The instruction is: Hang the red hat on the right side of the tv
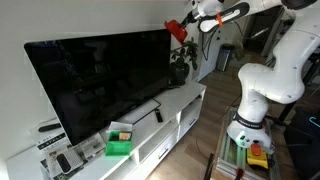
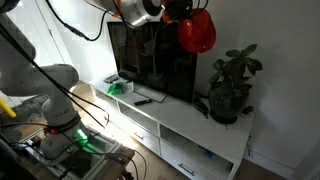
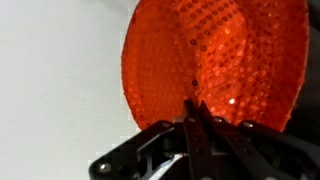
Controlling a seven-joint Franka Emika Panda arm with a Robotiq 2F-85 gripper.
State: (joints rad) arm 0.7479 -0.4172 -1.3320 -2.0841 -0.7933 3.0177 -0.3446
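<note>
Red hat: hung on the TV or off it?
Off: the red hat dangles from the shut hand beside the tv's top corner; touching it, cannot tell.

Arm (image 1: 268,82) (image 2: 35,82) was glossy white in both exterior views, made of fat rounded segments with bulging joint housings and dark seams between the shells. Base segment (image 1: 243,130) was white too, wide and rounded. The wrist end turned black, and a black cable (image 2: 72,27) hung off it in a loose loop in an exterior view. An orange-tinted patch showed near the wrist, too small to identify. Gripper (image 3: 193,108) was black in the wrist view: two slim dark fingers (image 3: 190,128), angular linkage bars below them, pale glints along the metal edges. Small screw heads showed on the linkage bars.
</note>
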